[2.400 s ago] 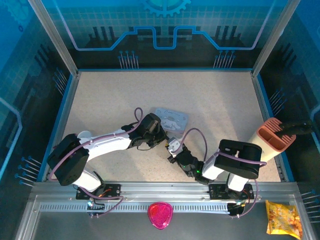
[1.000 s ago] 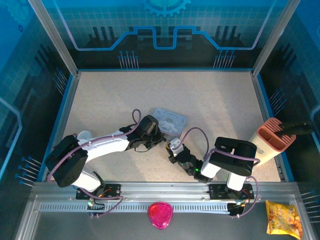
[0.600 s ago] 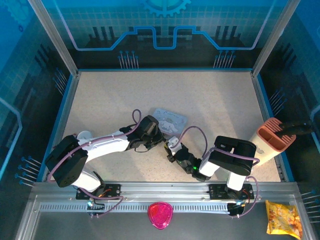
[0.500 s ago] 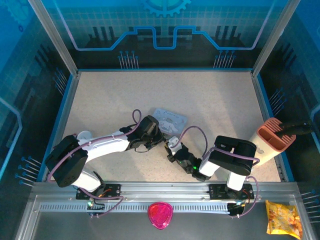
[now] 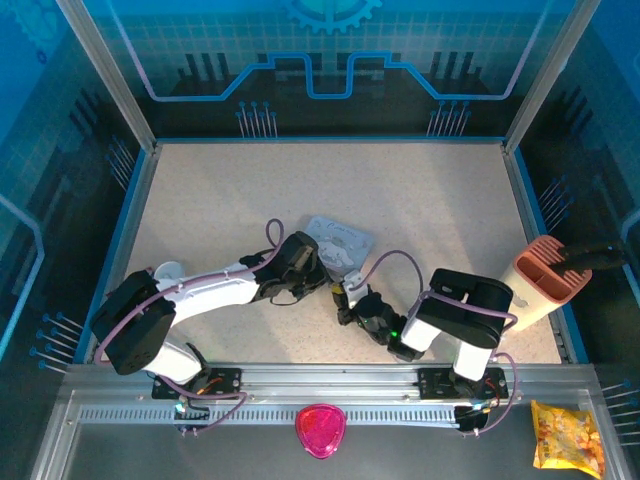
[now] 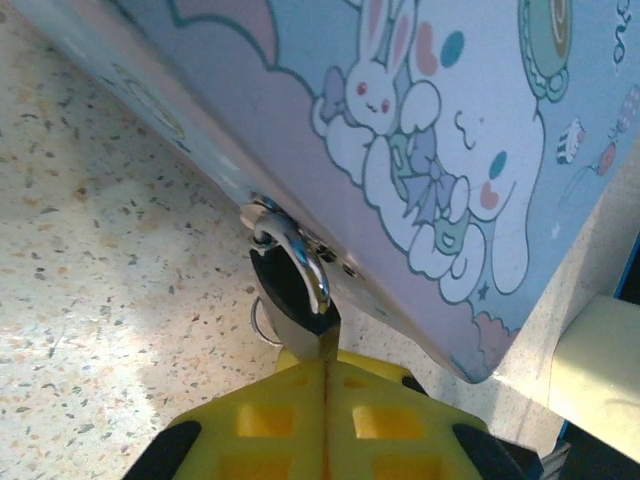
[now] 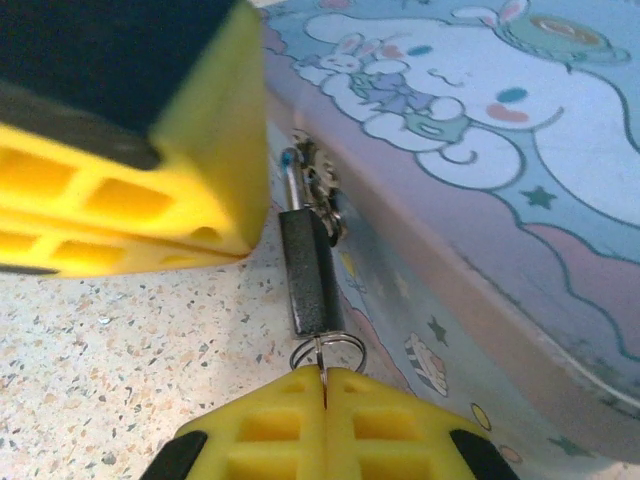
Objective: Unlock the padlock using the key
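Observation:
The dark-grey padlock [image 7: 305,270] hangs from the clasp of the pale blue cartoon tin [image 7: 480,170], its silver shackle through the clasp. My left gripper [image 6: 325,362] is shut beside the padlock [image 6: 288,290]; its yellow fingers [image 7: 150,170] stand at the upper left of the right wrist view. The key [image 7: 326,352] sits at the padlock's lower end, its wire ring showing. My right gripper [image 7: 323,374] is shut on the key. In the top view both grippers meet just below the tin [image 5: 340,240], left gripper [image 5: 322,280], right gripper [image 5: 345,300].
A salmon-pink holder [image 5: 545,272] with a black tool stands at the table's right edge. A pink lid-like object [image 5: 320,430] and a yellow snack bag [image 5: 568,437] lie on the near rail. The blue table rim [image 5: 128,230] bounds the speckled surface.
My right gripper has crept down, and its wrist has turned a little. The tin has swung slightly. The left arm has hardly moved.

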